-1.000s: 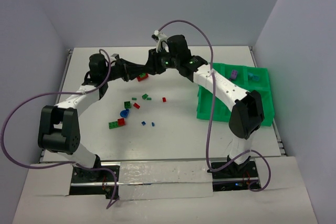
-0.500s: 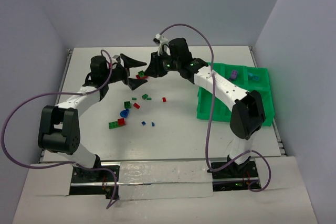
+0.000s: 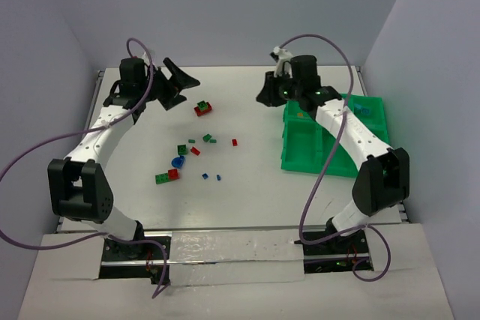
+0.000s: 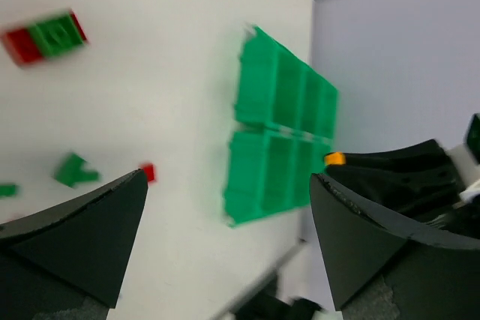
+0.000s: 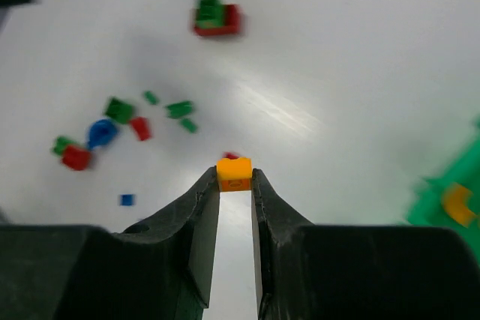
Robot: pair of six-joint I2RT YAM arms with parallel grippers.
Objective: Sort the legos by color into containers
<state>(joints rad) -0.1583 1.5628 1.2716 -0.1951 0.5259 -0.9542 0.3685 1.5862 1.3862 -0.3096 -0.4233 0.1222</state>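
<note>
A small orange lego [image 5: 234, 173] is pinched at the tips of my right gripper [image 5: 235, 183], which is shut on it. In the top view that gripper [image 3: 264, 94] hangs by the far left corner of the bright green tray [image 3: 301, 164] of containers. My left gripper [image 3: 178, 88] stands wide open and empty at the far left, above the table. Its wrist view shows its wide gap [image 4: 227, 177], the tray [image 4: 277, 140] and the orange lego [image 4: 334, 158]. Several loose legos lie mid-table: a red-and-green stack [image 3: 202, 108], green [image 3: 182, 149], red [image 3: 234, 142] and blue [image 3: 178, 162].
Another orange piece [image 5: 457, 204] lies in a tray compartment, and a blue piece [image 3: 362, 109] sits at the tray's far side. A green-and-red pair [image 3: 166, 176] and tiny blue bits [image 3: 205, 176] lie nearer the arms. Walls close in the table at the back and sides.
Both grippers were together over the red-and-green stack. The left one opened wide and drew back to the left. The right one swung right toward the tray with the orange lego.
</note>
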